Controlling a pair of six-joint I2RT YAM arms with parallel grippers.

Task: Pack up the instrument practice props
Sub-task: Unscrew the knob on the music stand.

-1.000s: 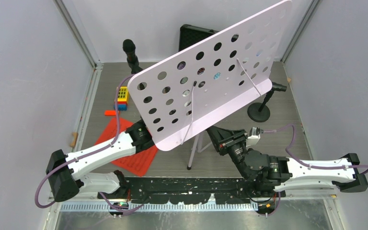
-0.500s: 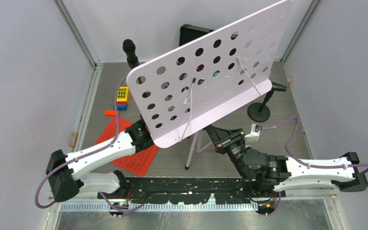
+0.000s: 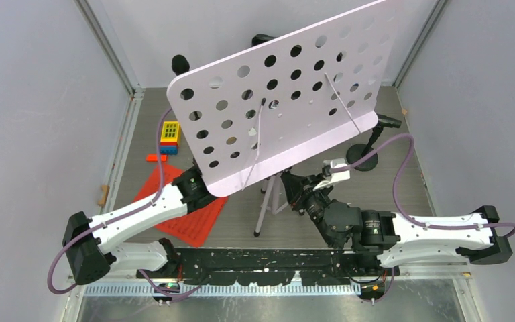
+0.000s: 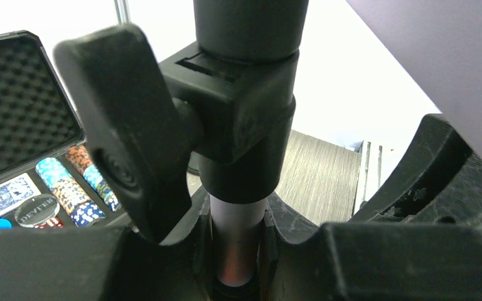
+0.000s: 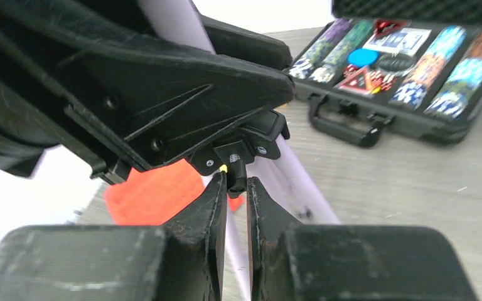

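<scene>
The white hole-punched music rack (image 3: 288, 100) stands tilted over mid-table on silver tripod legs (image 3: 261, 208). My left gripper (image 4: 237, 251) is shut on the rack's silver pole (image 4: 237, 219), just under a black clamp collar (image 4: 245, 113). From above, the left gripper (image 3: 200, 186) is partly hidden under the rack's lower edge. My right gripper (image 5: 236, 188) is shut on a small black knob (image 5: 236, 170) beneath the stand's black hub. A red textured mat lies on the table under my left arm. One black microphone (image 3: 180, 65) peeks out behind the rack; another microphone (image 3: 389, 122) leans on its round base (image 3: 362, 159).
An open black case of poker chips (image 5: 401, 69) sits at the back, mostly hidden by the rack from above. Yellow and blue toy blocks (image 3: 169, 134) and a small red piece (image 3: 154, 158) lie at the left. Walls enclose the table on three sides.
The rack has swung up and to the left. My right gripper has turned under it, and its jaws have narrowed onto the knob. The left grip holds.
</scene>
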